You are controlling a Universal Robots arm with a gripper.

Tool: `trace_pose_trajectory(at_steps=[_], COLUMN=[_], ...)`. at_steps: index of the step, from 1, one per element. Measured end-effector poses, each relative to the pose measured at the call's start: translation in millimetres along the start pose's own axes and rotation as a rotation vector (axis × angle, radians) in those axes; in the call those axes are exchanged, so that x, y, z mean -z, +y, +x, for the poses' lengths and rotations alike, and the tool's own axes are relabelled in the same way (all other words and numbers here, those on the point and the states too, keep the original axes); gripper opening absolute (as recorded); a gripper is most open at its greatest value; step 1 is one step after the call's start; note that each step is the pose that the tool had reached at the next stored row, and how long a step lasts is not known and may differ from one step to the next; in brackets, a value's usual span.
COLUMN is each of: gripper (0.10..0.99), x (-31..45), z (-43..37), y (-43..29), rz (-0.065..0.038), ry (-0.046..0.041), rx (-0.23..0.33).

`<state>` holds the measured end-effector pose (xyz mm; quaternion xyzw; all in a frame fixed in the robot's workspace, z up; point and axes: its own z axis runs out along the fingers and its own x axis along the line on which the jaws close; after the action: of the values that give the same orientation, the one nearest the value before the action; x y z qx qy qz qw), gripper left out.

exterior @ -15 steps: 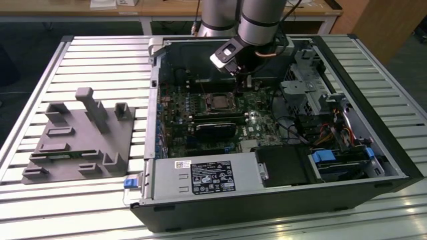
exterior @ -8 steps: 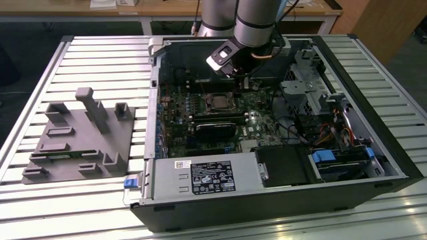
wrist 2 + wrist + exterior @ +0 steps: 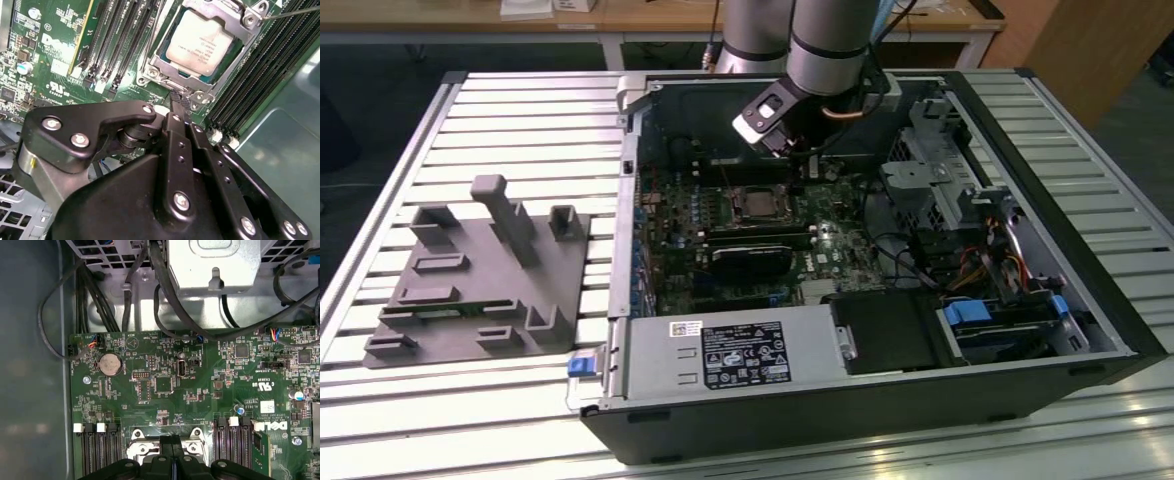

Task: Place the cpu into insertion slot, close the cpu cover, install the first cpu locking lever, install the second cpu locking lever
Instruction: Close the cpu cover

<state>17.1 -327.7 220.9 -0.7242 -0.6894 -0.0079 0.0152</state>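
The cpu [image 3: 202, 42] lies silver top up in the insertion slot [image 3: 156, 61] on the green board. The cpu cover [image 3: 231, 14], a silvery frame, lies down around it. One thin locking lever [image 3: 290, 12] sticks out past the socket's corner, and another rod [image 3: 157, 25] runs along the opposite side. My gripper [image 3: 177, 97] is shut, its black fingertips pressed together at the socket's edge by the cover's tab. In the first wrist view the gripper [image 3: 172, 440] sits over the socket's rim. In the exterior view the gripper [image 3: 801, 168] hangs inside the case at the socket's right edge.
The open computer case [image 3: 1094, 300] lies on a slatted table. Black memory slots [image 3: 260, 70] flank the socket. A drive cage [image 3: 934, 190] and cables [image 3: 100, 295] crowd one side. A power supply [image 3: 734, 355] sits at the front. A grey fixture [image 3: 480, 280] stands at the exterior view's left.
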Motion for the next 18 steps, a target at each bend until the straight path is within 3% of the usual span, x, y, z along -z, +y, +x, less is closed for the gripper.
trace_pose_trajectory(at_steps=[8,14,18], gripper=[0.106,0.106,0.106], x=[-2.0,-3.1,-5.2], z=[-0.8,-2.1,-2.8], y=[-3.3,-15.3,-19.8], rz=[-0.001,-0.004,-0.018], ry=[0.0109,0.0109,0.0114], rx=[0.045,0.053,0.058])
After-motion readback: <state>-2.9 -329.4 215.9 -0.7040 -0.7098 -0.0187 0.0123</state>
